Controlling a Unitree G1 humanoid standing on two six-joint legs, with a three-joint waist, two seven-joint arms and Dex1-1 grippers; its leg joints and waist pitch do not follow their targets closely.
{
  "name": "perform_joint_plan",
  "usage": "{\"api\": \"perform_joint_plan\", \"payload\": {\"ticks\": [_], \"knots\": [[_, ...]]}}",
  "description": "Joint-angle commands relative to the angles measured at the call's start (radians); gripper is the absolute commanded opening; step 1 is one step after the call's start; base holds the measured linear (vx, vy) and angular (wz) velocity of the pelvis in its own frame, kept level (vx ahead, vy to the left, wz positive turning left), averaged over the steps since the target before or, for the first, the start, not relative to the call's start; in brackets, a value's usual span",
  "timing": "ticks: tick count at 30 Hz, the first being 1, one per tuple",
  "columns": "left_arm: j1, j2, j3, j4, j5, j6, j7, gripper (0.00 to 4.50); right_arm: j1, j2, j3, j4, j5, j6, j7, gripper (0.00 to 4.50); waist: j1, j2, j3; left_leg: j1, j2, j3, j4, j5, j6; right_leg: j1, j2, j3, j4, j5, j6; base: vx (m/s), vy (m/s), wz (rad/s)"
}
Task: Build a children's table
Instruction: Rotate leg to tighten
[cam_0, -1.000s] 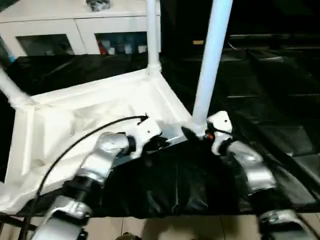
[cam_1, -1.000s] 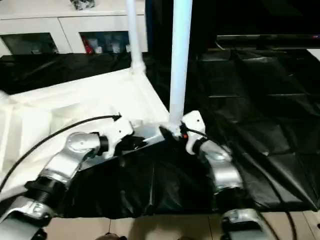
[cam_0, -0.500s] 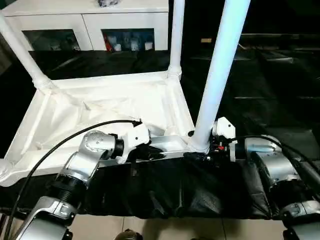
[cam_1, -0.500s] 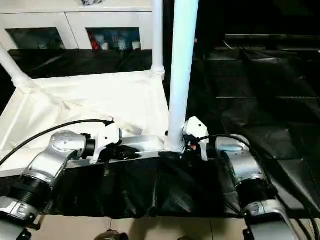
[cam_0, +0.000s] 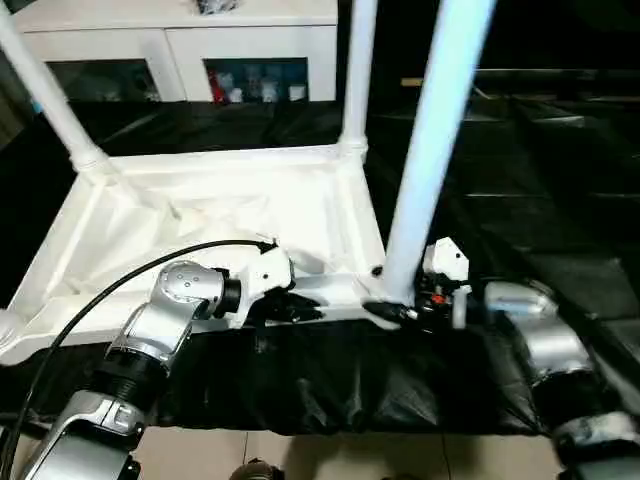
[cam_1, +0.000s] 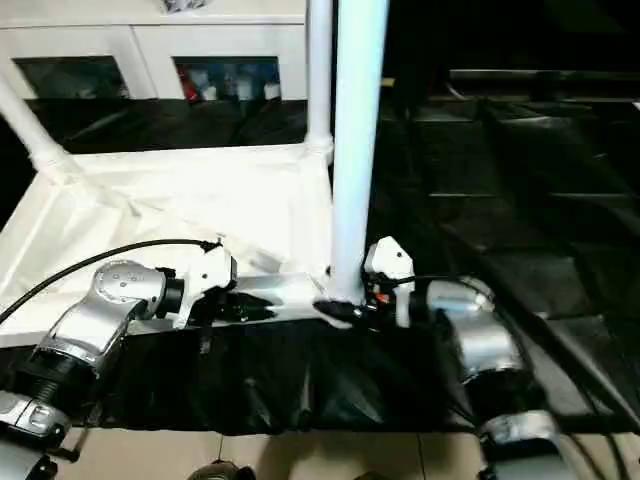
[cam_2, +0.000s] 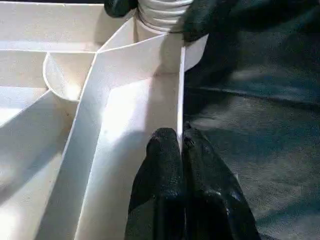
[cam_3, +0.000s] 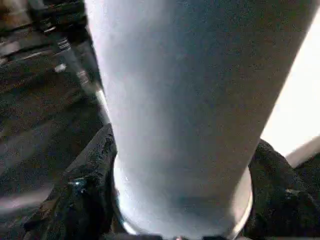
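Note:
The white tabletop (cam_0: 200, 230) lies upside down on a black-covered surface, its ribbed underside facing up. Two white legs stand in its far corner sockets, one at the left (cam_0: 52, 105) and one at the back (cam_0: 357, 80). A third leg (cam_0: 430, 160) rises from the near right corner. My right gripper (cam_0: 398, 308) is shut on the base of this leg, with a black finger (cam_3: 82, 200) showing on each side of the tube. My left gripper (cam_2: 180, 145) is shut on the thin near rim (cam_2: 180, 90) of the tabletop, a short way left of that corner.
A white cabinet (cam_0: 180, 40) with glass doors stands behind the tabletop. Crinkled black sheeting (cam_0: 520, 180) covers the surface to the right and hangs over its front edge. Tan floor (cam_0: 330, 455) shows below that edge.
The head view has swung and tilted over the last second. Both grippers keep their holds on the rim and the leg. My right forearm now sits farther right.

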Motion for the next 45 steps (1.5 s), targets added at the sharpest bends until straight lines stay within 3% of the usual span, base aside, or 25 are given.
{"api": "perform_joint_plan", "payload": {"ticks": [1,2,3,5,6,7,9,12,13,14,15,16,18,23,25,28,32,33,38,43,44,45], "knots": [[-0.027,-0.072,-0.018,0.026,0.02,0.016,0.124,0.0,0.024,0.082,0.061,0.02,-0.036,0.015,-0.093,2.77,-0.002,-0.012,-0.045,0.016,0.061,-0.019,-0.077,-0.166,0.076,0.046,-0.092,0.045,-0.083,-0.142,-0.259,0.0,0.0,0.0],[-0.027,-0.072,-0.018,0.026,0.02,0.016,0.124,0.0,0.024,0.082,0.061,0.02,-0.036,0.015,-0.093,2.77,-0.004,-0.013,-0.041,0.018,0.059,-0.02,-0.08,-0.194,0.057,0.044,-0.094,0.048,-0.091,-0.21,-0.238,0.0,0.0,0.0],[-0.046,-0.135,-0.022,0.05,0.049,0.04,0.229,0.0,0.039,0.147,0.048,0.023,-0.057,0.04,-0.242,2.77,-0.002,-0.007,-0.043,0.019,0.06,-0.023,-0.081,-0.203,0.049,0.046,-0.096,0.048,-0.092,-0.237,-0.23,0.0,0.0,0.0],[-0.066,-0.207,-0.021,0.074,0.067,0.06,0.336,0.0,0.05,0.223,0.039,0.031,-0.087,0.057,-0.402,2.76,-0.011,-0.004,-0.023,0.038,0.061,-0.026,-0.099,-0.328,-0.01,0.031,-0.094,0.049,-0.114,-0.43,-0.183,0.0,0.0,0.0],[-0.072,-0.235,-0.023,0.076,0.071,0.069,0.368,0.0,0.052,0.258,0.031,0.03,-0.106,0.082,-0.485,2.76,-0.011,0.004,-0.027,0.044,0.058,-0.03,-0.099,-0.35,-0.023,0.034,-0.097,0.048,-0.117,-0.47,-0.168,0.0,0.0,0.0],[-0.073,-0.24,-0.025,0.075,0.072,0.07,0.372,0.0,0.05,0.266,0.027,0.032,-0.107,0.087,-0.5,2.76,-0.015,-0.006,-0.027,0.045,0.055,-0.035,-0.105,-0.375,-0.029,0.038,-0.099,0.049,-0.126,-0.529,-0.135,0.0,0.0,0.0],[-0.078,-0.261,-0.03,0.079,0.081,0.074,0.401,0.0,0.033,0.299,0.01,0.056,-0.111,0.104,-0.579,2.76,-0.015,0.003,-0.027,0.052,0.055,-0.036,-0.107,-0.379,-0.02,0.03,-0.102,0.055,-0.135,-0.548,-0.116,0.0,0.0,0.0],[-0.084,-0.291,-0.033,0.087,0.098,0.07,0.446,0.0,0.002,0.346,-0.023,0.1,-0.104,0.101,-0.685,2.76,-0.019,0.005,-0.038,0.042,0.057,-0.033,-0.111,-0.296,-0.009,0.039,-0.098,0.055,-0.127,-0.406,-0.135,0.0,0.0,0.0],[-0.077,-0.298,-0.031,0.081,0.098,0.066,0.447,0.0,-0.019,0.358,-0.026,0.118,-0.109,0.067,-0.713,2.76,-0.02,-0.007,-0.037,0.037,0.057,-0.03,-0.11,-0.277,0.0,0.039,-0.096,0.055,-0.123,-0.355,-0.152,0.0,0.0,0.0],[-0.075,-0.297,-0.029,0.078,0.099,0.065,0.447,0.0,-0.02,0.359,-0.024,0.114,-0.109,0.061,-0.706,2.76,-0.022,-0.001,-0.039,0.036,0.056,-0.03,-0.109,-0.268,0.005,0.043,-0.097,0.054,-0.12,-0.329,-0.163,0.0,0.0,0.0],[-0.074,-0.297,-0.028,0.077,0.1,0.064,0.446,0.0,-0.021,0.359,-0.024,0.112,-0.108,0.058,-0.703,3.32,-0.022,-0.001,-0.038,0.036,0.056,-0.028,-0.108,-0.267,0.01,0.042,-0.097,0.054,-0.12,-0.316,-0.166,0.0,0.0,0.0],[-0.063,-0.287,-0.019,0.067,0.099,0.057,0.431,0.0,-0.016,0.36,-0.027,0.092,-0.105,0.053,-0.687,3.46,-0.024,-0.011,-0.039,0.034,0.056,-0.026,-0.107,-0.253,0.022,0.045,-0.096,0.055,-0.118,-0.287,-0.172,0.0,0.0,0.0],[-0.054,-0.273,-0.012,0.061,0.101,0.052,0.423,0.0,-0.011,0.353,-0.022,0.077,-0.109,0.053,-0.664,3.49,-0.024,-0.007,-0.041,0.029,0.055,-0.026,-0.105,-0.223,0.04,0.049,-0.098,0.055,-0.112,-0.252,-0.18,0.0,0.0,0.0],[-0.021,-0.199,-0.013,0.03,0.076,0.023,0.327,0.0,-0.01,0.269,0.014,0.044,-0.139,0.032,-0.575,3.97,-0.03,-0.003,-0.049,0.023,0.055,-0.024,-0.097,-0.16,0.068,0.056,-0.095,0.05,-0.102,-0.158,-0.203,0.0,0.0,0.0],[-0.012,-0.178,-0.008,0.02,0.068,0.014,0.295,0.0,-0.015,0.233,0.021,0.043,-0.138,0.021,-0.523,3.97,-0.033,-0.001,-0.053,0.019,0.054,-0.022,-0.09,-0.124,0.084,0.061,-0.095,0.05,-0.095,-0.094,-0.221,0.0,0.0,0.0],[0.007,-0.137,-0.001,-0.007,0.042,-0.001,0.213,0.0,-0.023,0.156,0.031,0.047,-0.134,0.013,-0.403,3.97,-0.032,-0.005,-0.057,0.015,0.052,-0.019,-0.082,-0.095,0.104,0.064,-0.092,0.048,-0.089,-0.041,-0.238,0.0,0.0,0.0],[0.017,-0.098,-0.001,-0.033,0.011,-0.009,0.135,0.0,-0.034,0.089,0.043,0.047,-0.118,0.014,-0.256,3.97,-0.021,0.001,-0.063,0.014,0.056,-0.015,-0.071,-0.035,0.141,0.06,-0.087,0.043,-0.072,0.069,-0.264,0.0,0.0,0.0],[0.019,-0.087,-0.004,-0.039,0.004,-0.007,0.113,0.0,-0.036,0.07,0.055,0.046,-0.113,0.013,-0.208,3.97,-0.019,0.006,-0.064,0.016,0.058,-0.016,-0.071,-0.039,0.142,0.059,-0.087,0.042,-0.072,0.069,-0.267,0.0,0.0,0.0],[0.028,-0.053,-0.019,-0.05,-0.007,-0.013,0.05,0.0,-0.039,0.003,0.097,0.035,-0.101,0.016,-0.05,3.97,-0.017,0.008,-0.065,0.017,0.064,-0.017,-0.071,-0.087,0.128,0.059,-0.086,0.039,-0.069,0.059,-0.286,0.0,0.0,0.0],[0.024,-0.02,-0.031,-0.045,-0.024,-0.027,-0.029,0.0,-0.03,-0.061,0.126,-0.017,-0.045,0.051,0.161,3.97,-0.015,0.003,-0.063,0.018,0.062,-0.015,-0.07,-0.131,0.117,0.06,-0.089,0.042,-0.074,-0.008,-0.284,0.0,0.0,0.0],[0.019,-0.014,-0.033,-0.04,-0.023,-0.032,-0.041,0.0,-0.031,-0.07,0.132,-0.022,-0.036,0.052,0.19,3.8,-0.013,-0.009,-0.061,0.016,0.063,-0.015,-0.07,-0.127,0.116,0.061,-0.09,0.043,-0.075,-0.022,-0.281,0.0,0.0,0.0],[0.015,-0.009,-0.035,-0.037,-0.025,-0.028,-0.057,0.0,-0.032,-0.075,0.138,-0.024,-0.031,0.056,0.213,3.8,-0.01,-0.005,-0.062,0.016,0.062,-0.015,-0.07,-0.124,0.117,0.061,-0.091,0.043,-0.073,-0.027,-0.28,0.0,0.0,0.0]]}}
